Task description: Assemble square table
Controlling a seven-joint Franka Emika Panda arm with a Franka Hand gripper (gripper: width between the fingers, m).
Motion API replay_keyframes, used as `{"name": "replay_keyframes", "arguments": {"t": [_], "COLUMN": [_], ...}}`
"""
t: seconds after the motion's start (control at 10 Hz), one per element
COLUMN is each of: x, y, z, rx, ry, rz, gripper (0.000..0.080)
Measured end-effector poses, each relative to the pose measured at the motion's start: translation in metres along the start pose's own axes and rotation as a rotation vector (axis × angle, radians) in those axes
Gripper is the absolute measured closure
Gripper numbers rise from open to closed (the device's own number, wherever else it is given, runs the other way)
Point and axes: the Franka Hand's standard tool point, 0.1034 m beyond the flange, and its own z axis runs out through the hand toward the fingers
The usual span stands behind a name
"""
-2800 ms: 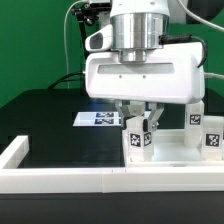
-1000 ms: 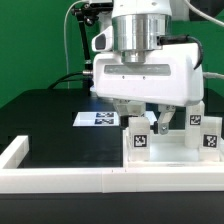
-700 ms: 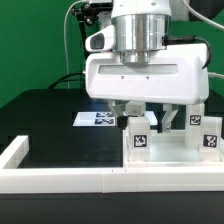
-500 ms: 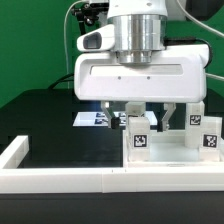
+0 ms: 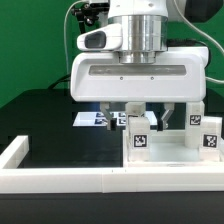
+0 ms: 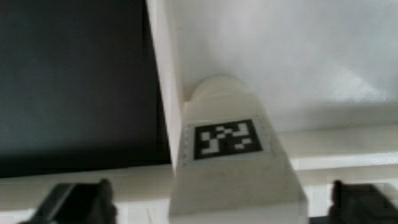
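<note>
The white square tabletop slab (image 5: pixel 168 154) lies on the black table at the exterior view's right. A small white tagged leg (image 5: pixel 138 134) stands upright at its near left corner. My gripper (image 5: pixel 150 116) hangs just above this leg with its jaws wide open and nothing in them. In the wrist view the leg (image 6: pixel 224 140) stands between the two dark fingertips (image 6: pixel 73 202), apart from both; my gripper (image 6: pixel 221 206) is open, and the slab (image 6: pixel 294 60) lies behind. Two more tagged legs (image 5: pixel 211 138) stand at the slab's right.
The marker board (image 5: pixel 92 118) lies flat on the black table behind the gripper. A long white rail (image 5: pixel 90 180) borders the table's front, with a raised end (image 5: pixel 14 152) at the exterior view's left. Black cables hang behind the arm.
The jaws have opened from close around the leg to wide apart. The gripper body has turned. The leg stays standing on the slab's corner.
</note>
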Motion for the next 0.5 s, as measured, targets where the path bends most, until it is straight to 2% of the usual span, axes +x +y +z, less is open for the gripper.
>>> {"name": "replay_keyframes", "arguments": {"t": [0.1, 0.2, 0.3, 0.5], "x": [-0.0001, -0.0001, -0.0001, -0.0001], "y": [0.0000, 0.0001, 0.0001, 0.0001], "z": [0.0002, 0.0002, 0.0002, 0.0002], "rx": [0.000, 0.000, 0.000, 0.002], "ry": [0.000, 0.000, 0.000, 0.000], "rz": [0.002, 0.002, 0.003, 0.058], "gripper": [0.0449, 0.0449, 0.0509, 0.0509]}}
